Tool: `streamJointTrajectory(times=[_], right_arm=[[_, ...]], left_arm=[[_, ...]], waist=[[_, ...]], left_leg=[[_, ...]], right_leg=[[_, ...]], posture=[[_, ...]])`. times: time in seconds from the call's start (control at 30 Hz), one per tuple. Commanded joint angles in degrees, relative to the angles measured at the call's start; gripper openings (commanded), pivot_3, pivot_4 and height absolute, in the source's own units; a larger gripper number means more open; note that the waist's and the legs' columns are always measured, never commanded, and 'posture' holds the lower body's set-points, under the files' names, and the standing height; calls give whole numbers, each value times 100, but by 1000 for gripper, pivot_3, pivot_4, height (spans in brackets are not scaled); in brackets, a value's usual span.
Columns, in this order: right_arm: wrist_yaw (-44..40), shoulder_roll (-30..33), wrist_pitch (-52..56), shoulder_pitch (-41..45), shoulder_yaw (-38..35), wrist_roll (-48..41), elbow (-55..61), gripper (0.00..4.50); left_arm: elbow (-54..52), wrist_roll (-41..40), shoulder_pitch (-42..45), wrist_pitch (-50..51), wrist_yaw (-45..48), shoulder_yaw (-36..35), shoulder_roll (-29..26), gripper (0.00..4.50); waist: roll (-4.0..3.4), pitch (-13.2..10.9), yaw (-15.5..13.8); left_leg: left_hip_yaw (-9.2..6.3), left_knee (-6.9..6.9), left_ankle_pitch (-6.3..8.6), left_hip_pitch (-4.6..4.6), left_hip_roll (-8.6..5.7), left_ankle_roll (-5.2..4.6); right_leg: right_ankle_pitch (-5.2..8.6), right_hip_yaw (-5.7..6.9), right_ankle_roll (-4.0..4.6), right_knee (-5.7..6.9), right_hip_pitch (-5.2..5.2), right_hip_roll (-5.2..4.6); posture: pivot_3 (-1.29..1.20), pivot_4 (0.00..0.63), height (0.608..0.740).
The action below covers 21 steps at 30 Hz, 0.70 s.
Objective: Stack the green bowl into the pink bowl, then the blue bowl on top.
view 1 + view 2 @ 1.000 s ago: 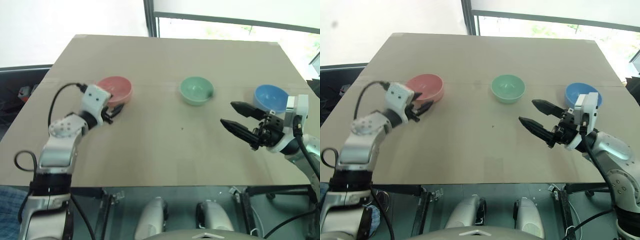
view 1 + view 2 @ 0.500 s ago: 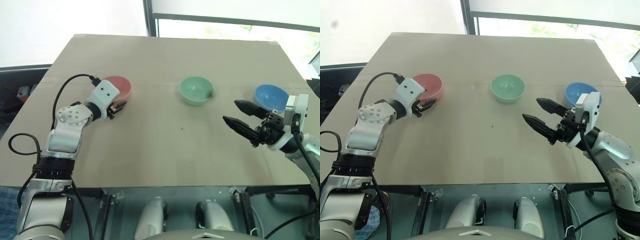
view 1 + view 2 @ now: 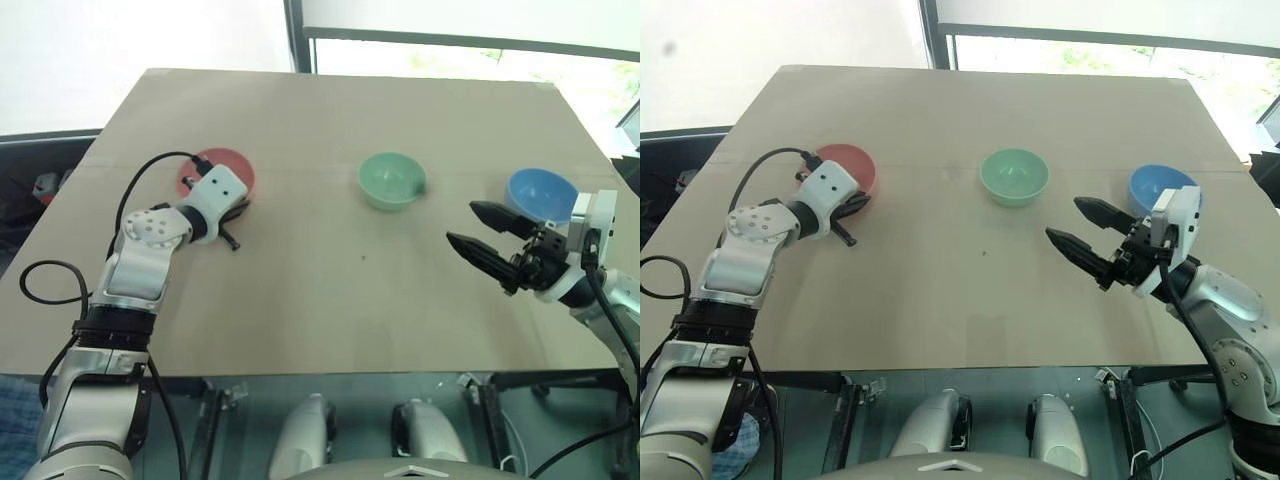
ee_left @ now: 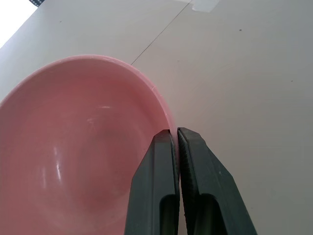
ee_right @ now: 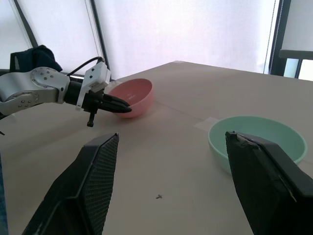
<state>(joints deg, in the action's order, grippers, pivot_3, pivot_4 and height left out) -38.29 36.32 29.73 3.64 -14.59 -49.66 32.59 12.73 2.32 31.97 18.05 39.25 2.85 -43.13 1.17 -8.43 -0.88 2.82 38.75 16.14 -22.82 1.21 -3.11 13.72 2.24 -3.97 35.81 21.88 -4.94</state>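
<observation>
Three bowls stand in a row across the tan table. The pink bowl is at the left, the green bowl in the middle and the blue bowl at the right. My left gripper is shut on the pink bowl, pinching the near right part of its rim, one finger inside and one outside. My right gripper hovers open above the table, just in front and left of the blue bowl, pointing toward the green bowl with nothing between its fingers.
The table has bare surface in front of the bowls and behind them. Its front edge runs close below both arms. A window frame stands beyond the far edge. A black cable loops from my left wrist.
My left gripper has gone forward and down onto the pink bowl's rim and shut on it; the bowl has shifted slightly left. The right arm has stayed still.
</observation>
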Motion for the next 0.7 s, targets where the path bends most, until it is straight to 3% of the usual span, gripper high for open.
streamJointTrajectory(times=[0.03, 0.23, 0.53, 0.7], right_arm=[[3, 27, -119, 11, -209, 6, 78, 3666], [-11, 29, -124, 27, -187, 40, 50, 3666], [-57, -6, -165, 134, -86, 170, -43, 3666], [-52, -53, -198, 150, -63, 232, -84, 3666]], left_arm=[[-21, 79, 161, -169, -29, -27, 4, 69], [-232, -114, 338, -319, 330, 57, 229, 69], [-1814, -589, 549, -1508, 2935, 1096, -218, 69], [-2497, -743, 371, -1333, 3621, 1519, -311, 69]], waist=[[0, 0, 1], [0, 0, -6], [-2, -1, 17], [-10, -3, 8]], left_leg=[[0, 0, 0, 0, 0, 0], [-1, 2, 0, -2, 0, 0], [1, 2, 0, -6, -2, -1], [8, 1, 0, 3, 1, 0]], right_leg=[[0, 0, 0, 0, 0, 0], [0, 0, 0, 1, 0, 0], [0, -1, 0, 0, 0, 1], [1, -10, 1, -3, 2, 7]], posture=[[0, 150, 740], [0, 150, 740], [0, 150, 740], [0, 150, 740]])
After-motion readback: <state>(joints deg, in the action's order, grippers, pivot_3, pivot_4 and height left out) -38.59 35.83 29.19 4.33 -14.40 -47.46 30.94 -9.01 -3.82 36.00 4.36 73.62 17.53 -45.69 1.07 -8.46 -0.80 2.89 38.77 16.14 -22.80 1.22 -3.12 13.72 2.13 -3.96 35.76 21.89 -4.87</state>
